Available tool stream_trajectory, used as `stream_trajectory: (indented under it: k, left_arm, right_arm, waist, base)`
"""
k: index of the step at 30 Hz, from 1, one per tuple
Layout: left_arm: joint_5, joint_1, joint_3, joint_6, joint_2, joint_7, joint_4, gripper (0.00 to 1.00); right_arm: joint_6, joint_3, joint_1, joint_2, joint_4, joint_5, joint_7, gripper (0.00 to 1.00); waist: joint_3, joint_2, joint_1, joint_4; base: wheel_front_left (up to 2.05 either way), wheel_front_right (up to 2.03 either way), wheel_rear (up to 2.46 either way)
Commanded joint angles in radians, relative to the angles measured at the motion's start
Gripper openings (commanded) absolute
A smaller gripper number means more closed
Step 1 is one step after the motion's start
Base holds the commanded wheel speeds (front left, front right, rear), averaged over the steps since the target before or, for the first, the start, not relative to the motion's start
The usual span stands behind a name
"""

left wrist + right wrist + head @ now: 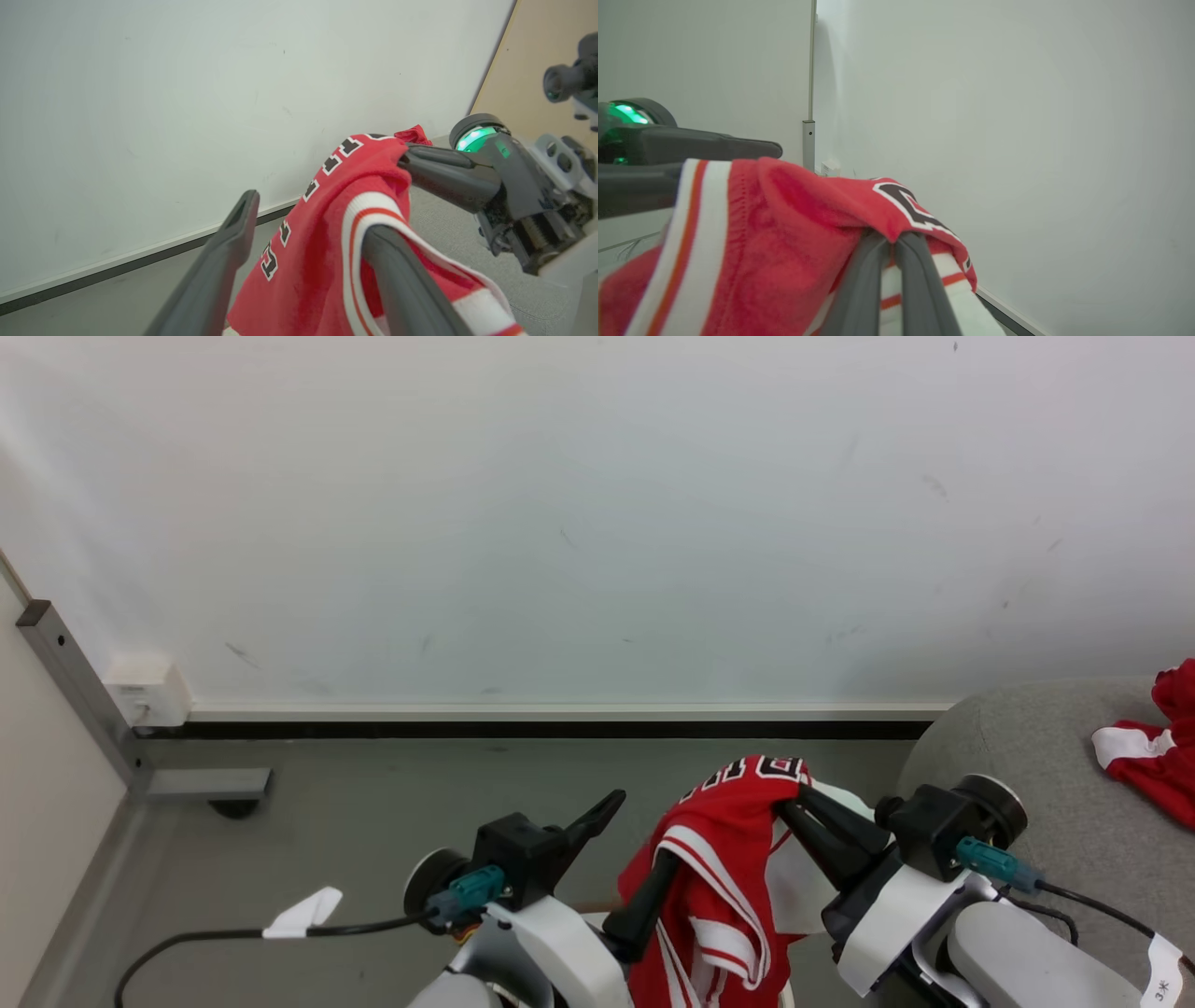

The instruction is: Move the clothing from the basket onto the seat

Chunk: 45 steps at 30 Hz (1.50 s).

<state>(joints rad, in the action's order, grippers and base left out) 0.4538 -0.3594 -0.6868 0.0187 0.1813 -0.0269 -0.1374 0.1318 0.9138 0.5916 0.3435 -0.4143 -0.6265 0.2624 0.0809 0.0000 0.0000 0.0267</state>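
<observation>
At 6 o'clock in the head view: red jersey, held up off the floor, top edge pinched between the pressed-together fingers of the right gripper. Left gripper spread wide, one finger under a draped fold. At 3 o'clock: grey seat, bearing a second red garment.

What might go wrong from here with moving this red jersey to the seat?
1. The jersey drapes over one finger of the open left pincer, so it may snag when carried toward the seat.
2. The right pincer pinches just a small fold near the lettering; the hanging weight might pull it free.
</observation>
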Motion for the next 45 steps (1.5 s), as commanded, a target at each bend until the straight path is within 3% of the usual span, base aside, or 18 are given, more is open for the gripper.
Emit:
stream_trajectory:
  k: [1,24,45]
  left_arm:
    - [0.006,0.008,0.000,0.001,0.009,-0.005,0.002,1.00]
    - [0.025,0.025,-0.014,0.014,0.012,-0.023,-0.008,1.00]
    - [0.030,0.013,-0.035,0.017,-0.002,-0.042,-0.005,1.00]
  right_arm:
    - [-0.002,-0.015,-0.012,0.006,0.001,0.005,0.004,0.00]
    - [-0.002,-0.198,-0.054,0.063,0.044,0.073,0.004,0.00]
    - [-0.002,-0.230,-0.034,0.132,0.101,0.093,0.004,0.00]
  waist:
    - [-0.001,0.0000,0.0000,0.001]
    - [-0.014,0.0000,0.0000,-0.063]
    - [-0.043,0.0000,0.0000,-0.322]
  base:
    - [0.00,0.00,0.00]
    - [0.00,0.00,0.00]
    - [0.00,0.00,0.00]
